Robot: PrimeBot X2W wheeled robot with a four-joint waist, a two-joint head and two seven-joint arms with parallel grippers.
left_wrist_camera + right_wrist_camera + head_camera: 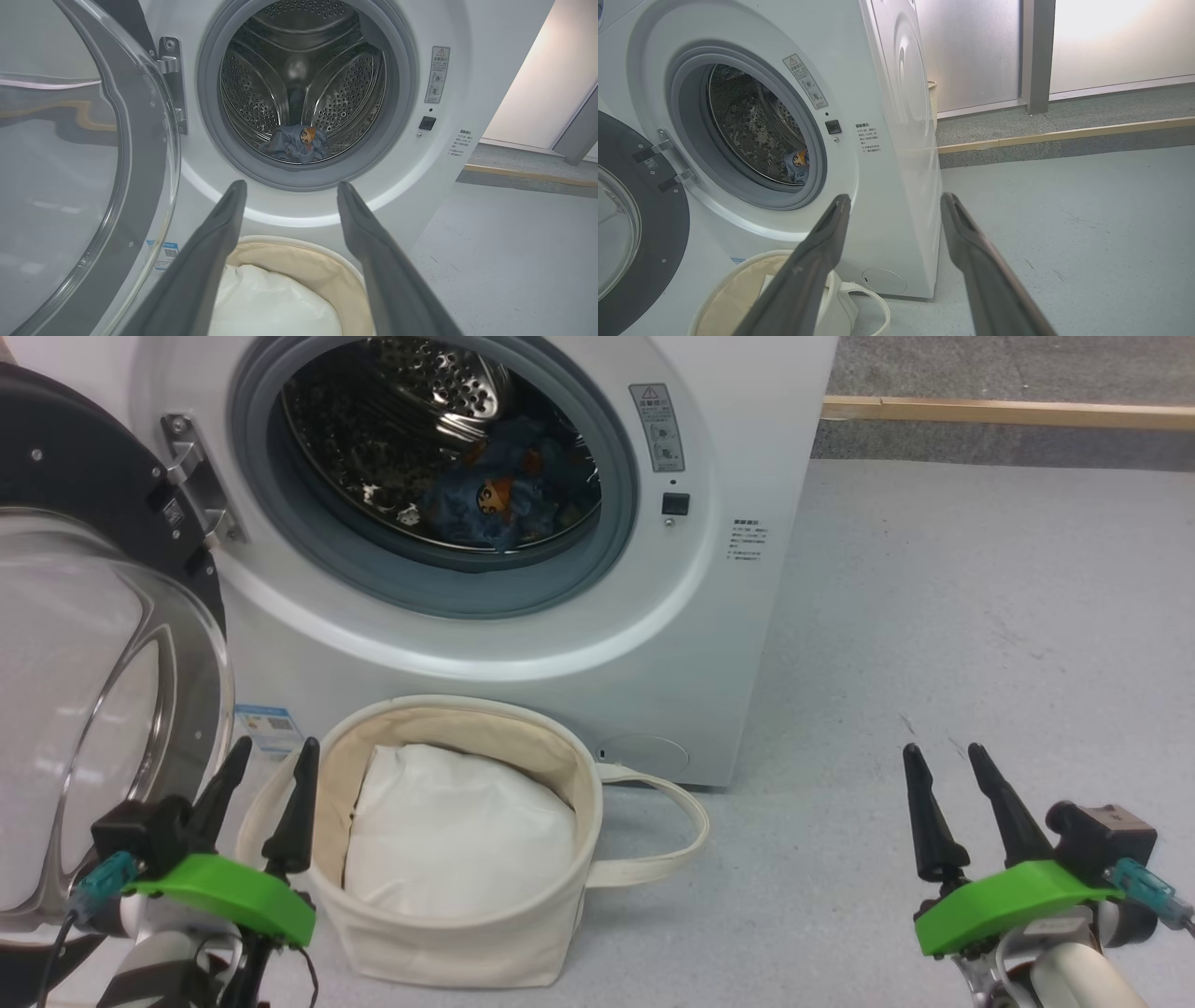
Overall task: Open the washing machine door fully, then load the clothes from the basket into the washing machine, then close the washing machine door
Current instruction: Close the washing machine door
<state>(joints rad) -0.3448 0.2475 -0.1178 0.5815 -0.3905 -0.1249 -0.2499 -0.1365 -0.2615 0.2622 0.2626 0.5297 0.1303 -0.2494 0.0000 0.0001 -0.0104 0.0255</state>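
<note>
Clothes (495,499) in washing machine (728,616) drum, door close next.
Left claw (276,744), right claw (942,749) before machine: spread wide, empty. Push washing machine door (84,709), left of machine, at free rim; clear basket (560,737).

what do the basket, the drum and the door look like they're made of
basket: cream woven fabric, likely canvas; matte, with stitched seams and floppy strap handles.
drum: shiny perforated metal, probably stainless steel, judging by its mirror-like reflections.
washing machine door: clear bulging bowl, glass or hard plastic, set in a glossy black rim, apparently plastic.
</note>
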